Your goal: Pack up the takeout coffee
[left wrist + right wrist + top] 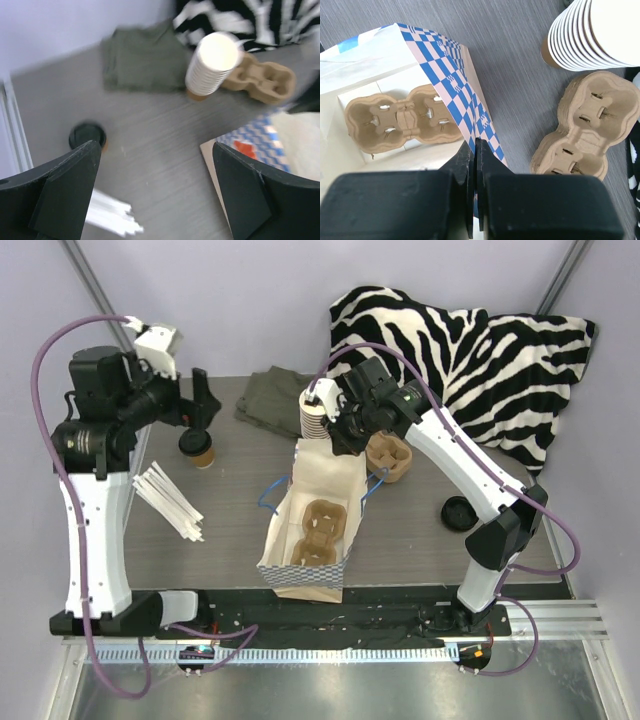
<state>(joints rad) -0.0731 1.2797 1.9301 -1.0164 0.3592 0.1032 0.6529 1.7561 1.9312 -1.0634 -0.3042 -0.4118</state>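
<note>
**Reporter:** Where does the takeout coffee (197,447) stand?

**Photographer:** On the grey table (230,540), upright with its black lid on, just beneath the left gripper (205,400). From the wrist it shows just past the tip of one finger (65,195). It is outside the gap and not gripped.

**Reporter:** And that gripper?

**Photographer:** Released, with its jaws spread wide and nothing between them.

**Reporter:** The right gripper (476,150)?

**Photographer:** Clenched on the blue-checked top edge of the paper bag (300,578), pinching the wall flat. To one side of its grip, a cup carrier (400,120) lies on the bag's floor. To the other side, on the table, sit a stack of spare carriers (585,130) and a tall stack of cups (592,35). Both are near the gripper and outside the bag.
</note>
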